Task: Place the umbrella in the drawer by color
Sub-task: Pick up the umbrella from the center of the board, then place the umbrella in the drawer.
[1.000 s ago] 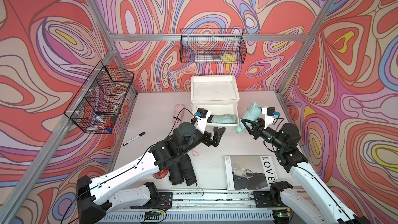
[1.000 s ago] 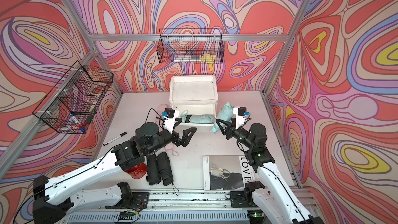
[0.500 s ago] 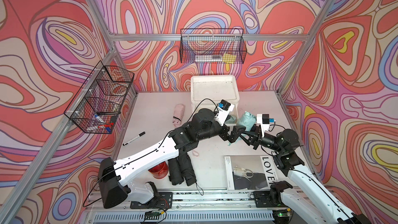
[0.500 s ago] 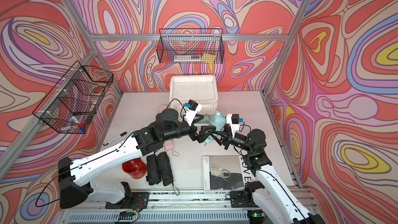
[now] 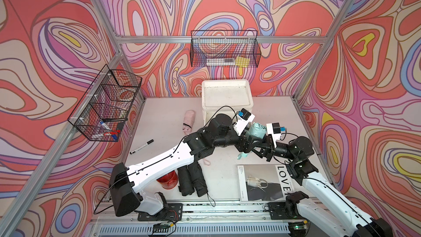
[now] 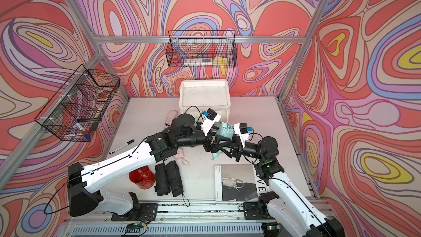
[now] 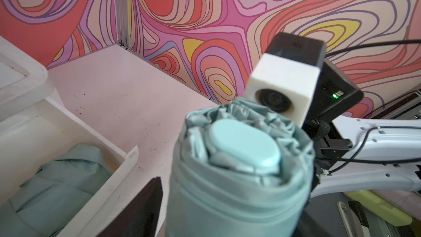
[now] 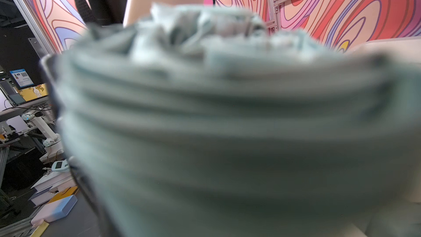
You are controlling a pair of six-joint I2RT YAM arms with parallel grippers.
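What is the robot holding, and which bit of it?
The right pincer grips the mint umbrella around its middle. The left pincer is around it too; grip unclear.

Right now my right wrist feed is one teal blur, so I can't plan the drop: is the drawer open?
Observer: Yes. The left wrist view shows the drawer pulled out, with a second teal umbrella lying in it.
Operator: Where is the left arm?
Observer: In both top views the left end effector meets the right end effector at the held teal umbrella; its grip I cannot judge.
Operator: Anything unsorted?
Observer: A pink umbrella lies on the table beside the white drawer unit.
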